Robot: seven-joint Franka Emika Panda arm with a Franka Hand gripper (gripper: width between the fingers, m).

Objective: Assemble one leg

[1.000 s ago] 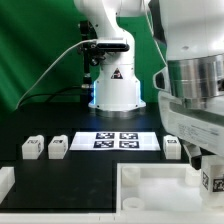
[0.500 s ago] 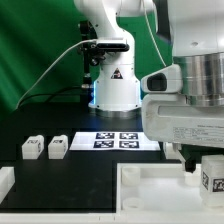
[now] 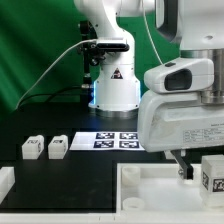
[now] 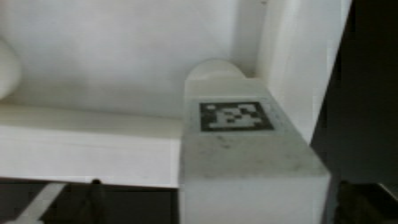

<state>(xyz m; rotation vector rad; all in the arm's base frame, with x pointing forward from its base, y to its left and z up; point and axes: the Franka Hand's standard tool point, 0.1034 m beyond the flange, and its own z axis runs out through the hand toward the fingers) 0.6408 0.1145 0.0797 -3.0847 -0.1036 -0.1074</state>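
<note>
White leg [image 3: 212, 173], tag outward, upright at the exterior view's right, by the tray [image 3: 150, 188] and just beside the gripper [image 3: 188, 168]. Wrist view: leg [image 4: 240, 150] fills centre, close against the tray wall [image 4: 107, 110]. Fingers open, so I am not gripping the leg. Two spare legs [image 3: 32, 148] [image 3: 57, 148] sit close together, left of the marker board [image 3: 115, 140].

We find no words, numbers or brand names that we can read. What we do see are black-and-white square fiducial tags. Four sit in a square on the marker board [image 3: 118, 141] on the desk. One faces us on each of two small legs [image 3: 32, 148] [image 3: 57, 148] at the exterior view's left, and one on the leg [image 3: 212, 180] at its lower right. In the wrist view, a single tag [image 4: 237, 116] stands on a leg's face. The arm's base [image 3: 117, 90] carries a small triangular sign [image 3: 117, 73], its symbol too small to tell.
</note>
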